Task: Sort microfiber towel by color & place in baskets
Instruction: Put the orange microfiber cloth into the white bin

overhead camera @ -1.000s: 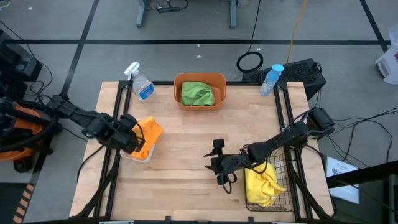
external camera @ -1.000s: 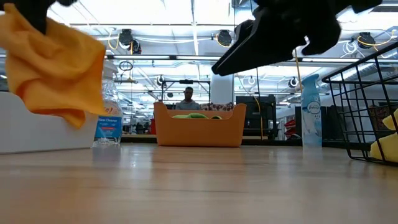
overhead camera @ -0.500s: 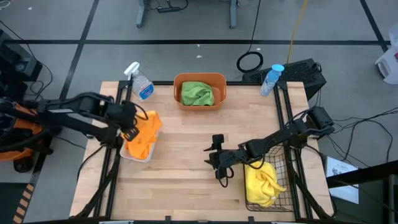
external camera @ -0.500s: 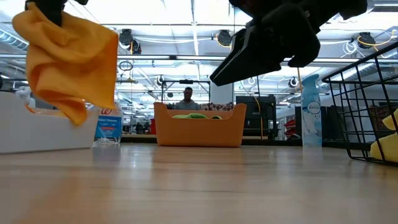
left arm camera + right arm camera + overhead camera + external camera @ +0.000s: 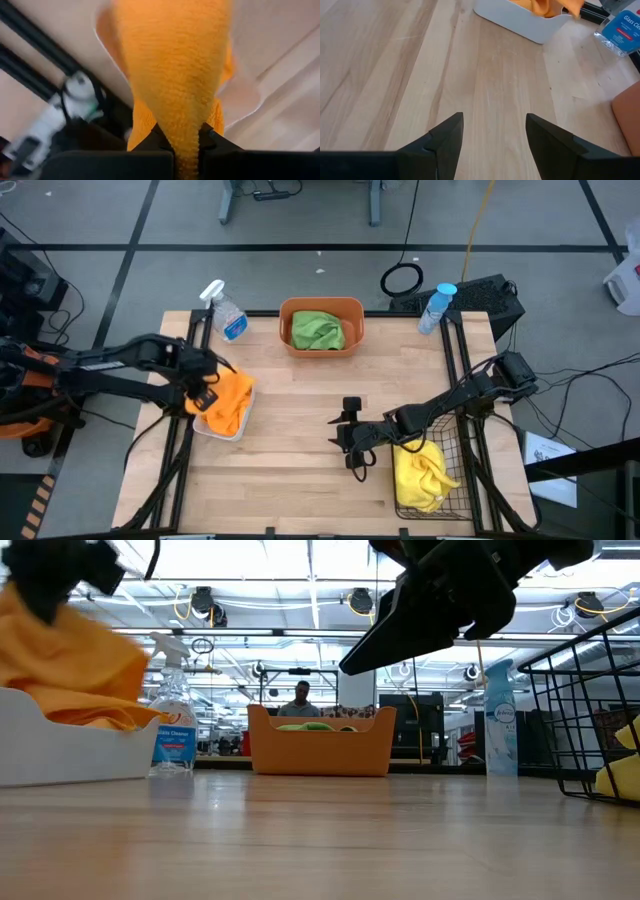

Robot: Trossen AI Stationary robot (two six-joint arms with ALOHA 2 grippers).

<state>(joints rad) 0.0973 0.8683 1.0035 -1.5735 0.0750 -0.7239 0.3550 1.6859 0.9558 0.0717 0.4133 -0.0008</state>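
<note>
You're nearly done: green towel (image 5: 318,330) and yellow towel (image 5: 420,470) are binned; your left gripper (image 5: 203,385) clenches the orange towel (image 5: 228,400) over the white bin (image 5: 222,431); right gripper (image 5: 354,448) hangs released.

High view: overhead, straight down on the whole surface (image 5: 300,440). Low view: surface-level, facing the room. Both share the orange tub (image 5: 321,326). Wrist views look close past each tool.
</note>
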